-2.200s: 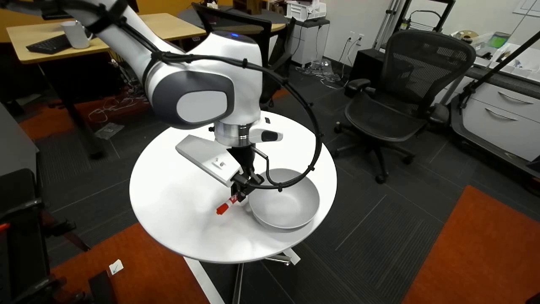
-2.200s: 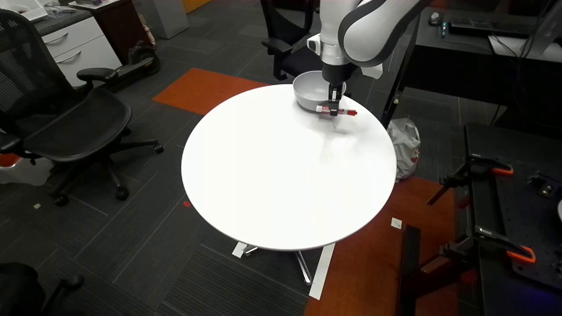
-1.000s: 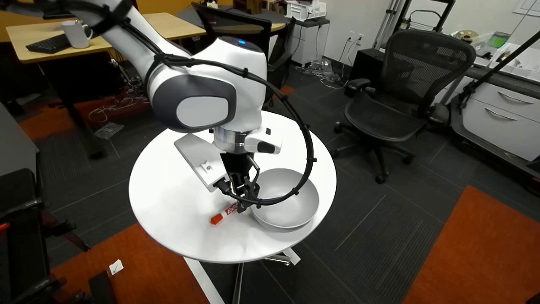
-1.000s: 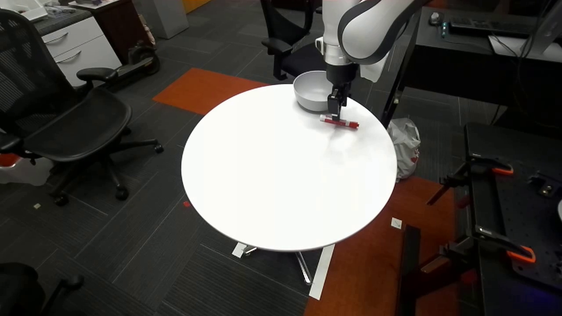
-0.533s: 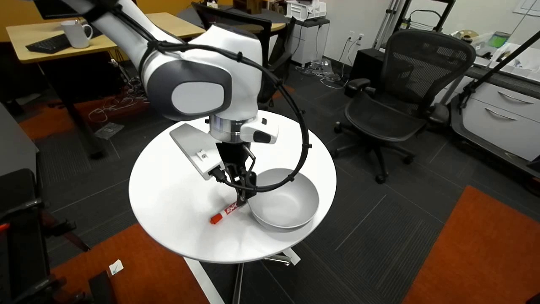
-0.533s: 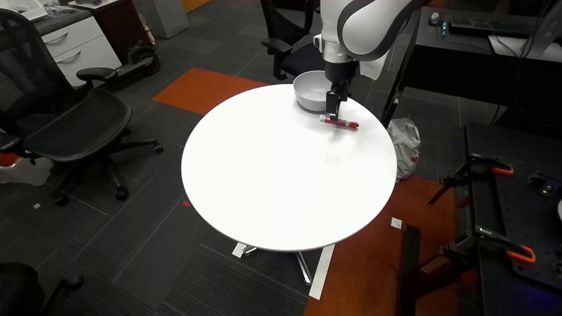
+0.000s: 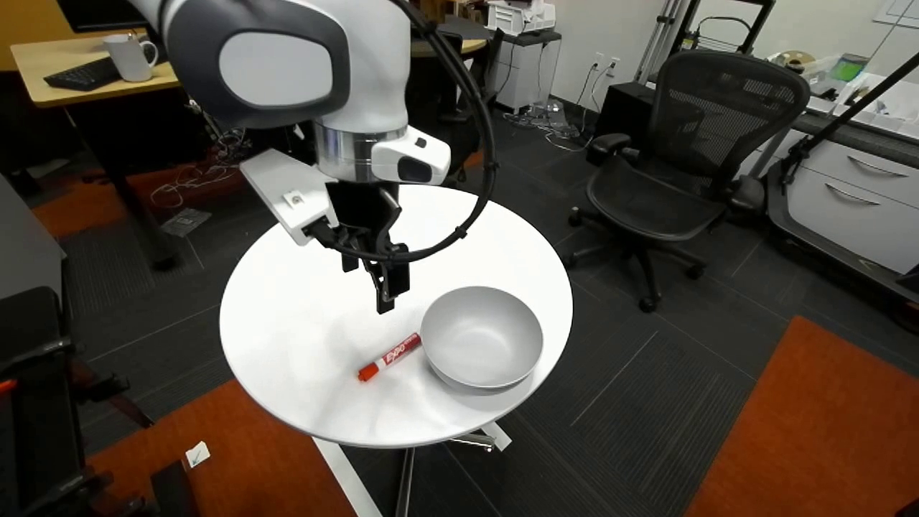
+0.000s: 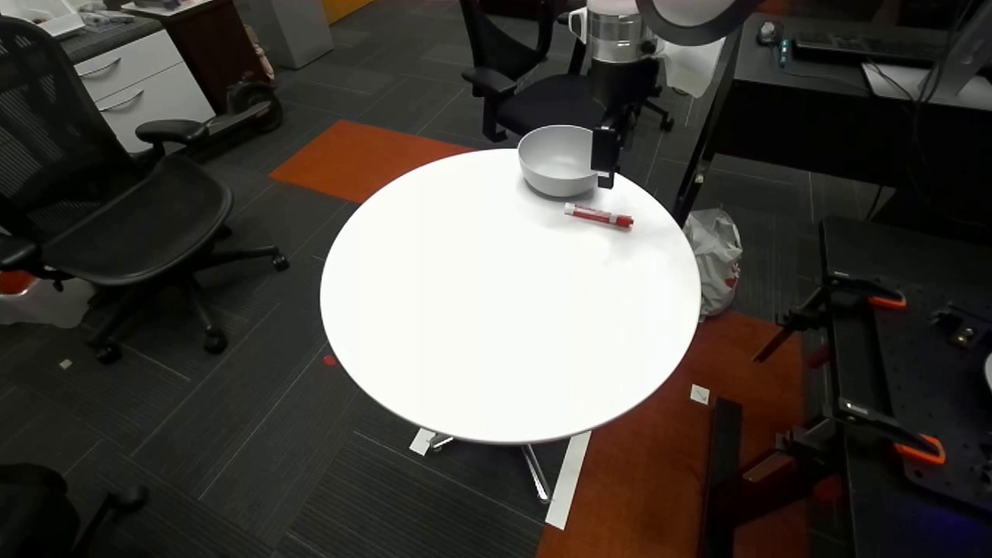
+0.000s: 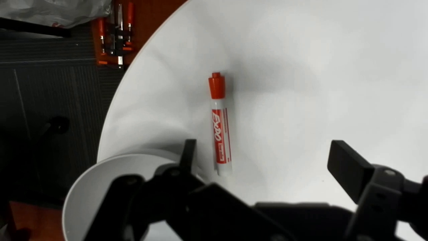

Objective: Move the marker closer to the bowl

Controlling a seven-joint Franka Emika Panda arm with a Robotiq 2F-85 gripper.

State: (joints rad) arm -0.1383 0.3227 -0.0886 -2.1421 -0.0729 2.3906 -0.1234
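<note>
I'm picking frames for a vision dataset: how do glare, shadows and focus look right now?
Wrist view: the marker is crisp enough to read EXPO on it; the gripper looks soft along the bottom; faint, soft-edged shadows lie beside the marker. In an exterior view: most of the tabletop is washed out to near-pure white. In an exterior view: the bowl shows gentle shading, no harsh glare.

A round white table (image 7: 287,309) is standing on dark carpet (image 7: 646,431) that orange patches (image 7: 811,431) are interrupting. In an exterior view, a black mesh chair (image 7: 718,129) is sitting near white drawers (image 7: 854,215), cables (image 7: 547,123) are lying below a pale wall (image 7: 610,29), and a wooden desk (image 7: 61,54) is standing before a yellow wall (image 7: 29,21). Soft shadows (image 9: 277,73) are falling across the table
</note>
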